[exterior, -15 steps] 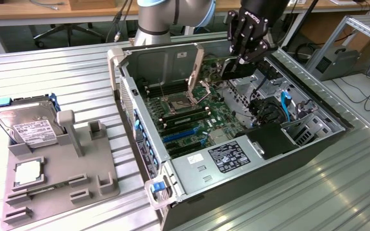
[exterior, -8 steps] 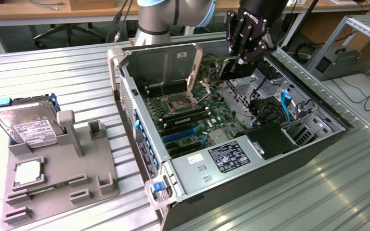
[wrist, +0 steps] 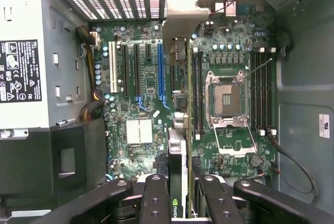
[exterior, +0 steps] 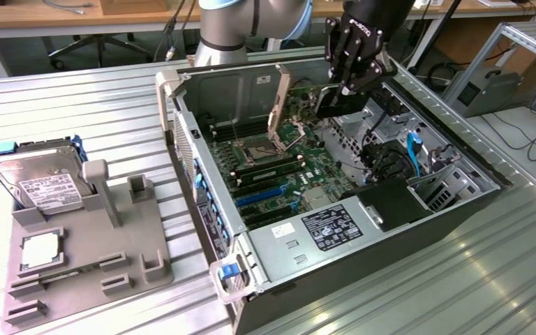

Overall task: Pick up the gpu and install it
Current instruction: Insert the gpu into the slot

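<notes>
While it hangs over the open black computer case (exterior: 370, 293), the black robot hand (exterior: 345, 91) is clamped on the thin dark gpu card (wrist: 176, 166). Its long silver metal bracket (wrist: 180, 23) is above the green motherboard (wrist: 141, 93).

Hard drive (exterior: 40, 183), blue rails, on grey holder tray (exterior: 151, 241), exterior view's left; CPU chip (exterior: 40, 250) near it.

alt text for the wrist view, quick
The black end effector grips a thin dark gpu card edge-on above the green motherboard inside an open grey computer case. Its silver cpu socket is empty.
</notes>
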Controlling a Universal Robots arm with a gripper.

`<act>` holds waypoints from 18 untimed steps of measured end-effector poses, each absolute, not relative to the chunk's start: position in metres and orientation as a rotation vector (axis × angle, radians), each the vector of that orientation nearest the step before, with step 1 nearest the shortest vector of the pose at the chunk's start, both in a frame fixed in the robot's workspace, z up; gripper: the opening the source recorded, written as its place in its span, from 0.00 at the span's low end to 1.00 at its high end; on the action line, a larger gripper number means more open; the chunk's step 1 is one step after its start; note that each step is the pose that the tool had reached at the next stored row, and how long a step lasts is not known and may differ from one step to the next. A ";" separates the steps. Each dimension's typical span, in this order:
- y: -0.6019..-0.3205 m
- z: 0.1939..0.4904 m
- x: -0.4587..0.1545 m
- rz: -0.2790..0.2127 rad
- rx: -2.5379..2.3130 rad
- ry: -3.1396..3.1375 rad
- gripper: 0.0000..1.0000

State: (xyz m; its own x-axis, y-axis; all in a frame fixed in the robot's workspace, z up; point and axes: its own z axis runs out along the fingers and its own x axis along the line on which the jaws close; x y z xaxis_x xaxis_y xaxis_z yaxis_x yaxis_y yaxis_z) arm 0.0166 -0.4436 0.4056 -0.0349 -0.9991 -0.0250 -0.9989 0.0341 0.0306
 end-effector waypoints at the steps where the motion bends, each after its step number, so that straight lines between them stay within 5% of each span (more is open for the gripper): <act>1: -0.444 0.404 0.016 -0.062 2.180 -2.257 0.27; 18: -0.444 0.397 0.010 -0.060 2.181 -2.257 0.27</act>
State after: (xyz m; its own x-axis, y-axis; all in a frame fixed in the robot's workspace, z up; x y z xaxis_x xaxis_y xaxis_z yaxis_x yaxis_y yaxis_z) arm 0.0100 -0.4437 0.3970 -0.0348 -0.9991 -0.0250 -0.9990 0.0341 0.0293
